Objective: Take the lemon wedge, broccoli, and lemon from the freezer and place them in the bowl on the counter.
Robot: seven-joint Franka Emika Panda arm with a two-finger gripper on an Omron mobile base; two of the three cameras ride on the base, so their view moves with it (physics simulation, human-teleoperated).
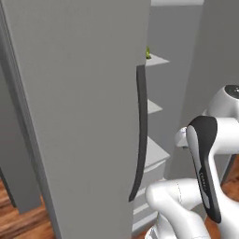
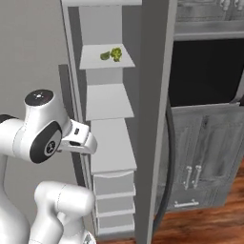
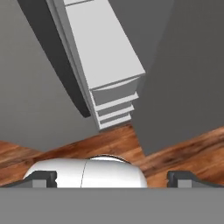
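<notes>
Ahead, freezer door ajar over wood floor, broccoli on top shelf, jaws wide, empty.

The freezer is seen with one door shut at the left and the other swung open at the right of the shelves. The broccoli is set on an upper shelf, well inside. Further shelves are stacked below it, and drawers are placed beneath those. Cabinets are found to the right of the freezer, behind the right door.
</notes>
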